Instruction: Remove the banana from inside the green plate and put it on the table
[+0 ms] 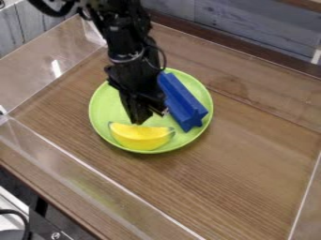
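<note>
Two loose items sit in the green plate (194, 129): the banana (141, 137) and a long blue block (181, 99). Banana lies at the plate's near edge, curve up toward the camera side, flat on the plate surface, not lifted. Blue block lies diagonally along the plate's right side, running from the far rim toward the near right rim.

Gripper (142, 116) is black, pointing straight down over the plate's middle, tips just above and behind the banana, just left of the blue block. Fingers are apart, nothing between them; banana is not in the grasp. Can't tell whether the tips touch the plate floor or hang slightly clear of it.

Plate rests on the table (251, 178), roughly centre-left of the wood-grain top. Clear acrylic walls (51, 183) ring the table edges; the near wall crosses the lower left of the view
</note>
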Controlling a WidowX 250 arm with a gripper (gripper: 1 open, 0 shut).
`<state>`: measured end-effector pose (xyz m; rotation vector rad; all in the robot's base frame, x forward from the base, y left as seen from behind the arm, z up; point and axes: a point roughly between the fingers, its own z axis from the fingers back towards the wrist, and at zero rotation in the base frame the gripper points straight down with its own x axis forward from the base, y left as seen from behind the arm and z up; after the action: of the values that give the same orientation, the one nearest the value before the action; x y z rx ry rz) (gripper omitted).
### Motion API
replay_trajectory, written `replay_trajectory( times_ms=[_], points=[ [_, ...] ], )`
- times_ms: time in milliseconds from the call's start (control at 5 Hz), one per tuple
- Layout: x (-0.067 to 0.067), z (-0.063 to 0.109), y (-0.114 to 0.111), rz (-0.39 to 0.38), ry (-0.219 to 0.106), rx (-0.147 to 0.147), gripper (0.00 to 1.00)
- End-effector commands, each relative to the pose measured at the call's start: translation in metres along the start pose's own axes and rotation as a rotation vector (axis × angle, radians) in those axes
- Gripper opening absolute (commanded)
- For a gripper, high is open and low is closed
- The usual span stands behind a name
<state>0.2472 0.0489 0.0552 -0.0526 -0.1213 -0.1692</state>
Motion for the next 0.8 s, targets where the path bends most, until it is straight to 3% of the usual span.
replay_trajectory(
  times_ms=[0,200,400,600],
  points=[
    [0.010,0.019,0.016,-0.006,-0.035,0.014,0.00],
    [0.000,0.017,0.031,-0.011,-0.035,0.013,1.00],
    [-0.008,0.015,0.045,-0.016,-0.038,0.010,1.00],
    [-0.006,0.011,0.047,-0.076,-0.036,-0.003,1.00]
  ],
)
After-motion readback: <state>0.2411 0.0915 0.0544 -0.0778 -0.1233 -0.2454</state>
